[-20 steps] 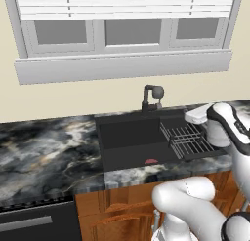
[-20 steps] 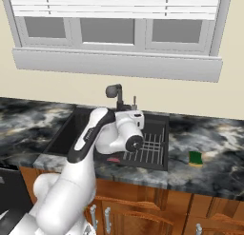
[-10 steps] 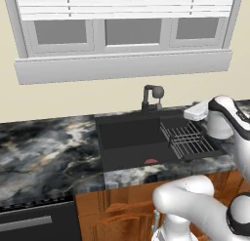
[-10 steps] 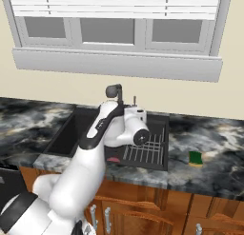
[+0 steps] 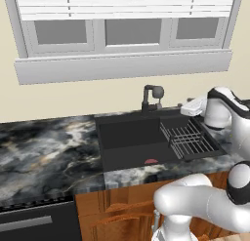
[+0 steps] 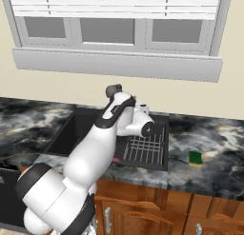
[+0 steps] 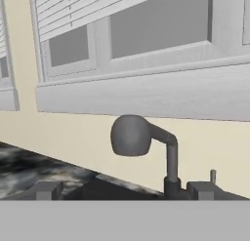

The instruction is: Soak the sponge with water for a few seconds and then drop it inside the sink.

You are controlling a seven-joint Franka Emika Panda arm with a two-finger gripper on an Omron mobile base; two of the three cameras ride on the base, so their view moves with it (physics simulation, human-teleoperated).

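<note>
Marble counter (image 6: 209,134) held the sponge (image 6: 195,158) right of the sink (image 5: 127,137), well apart. Gripper (image 7: 124,190) fingers stood wide apart, empty, facing the faucet (image 7: 146,142).

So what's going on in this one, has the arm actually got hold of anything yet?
Not yet. The claw is open and empty, raised over the dish rack and facing the faucet and window. The sponge lies untouched on the counter to the right of the sink. No water is running from the faucet, so the soaking has not begun.
</note>
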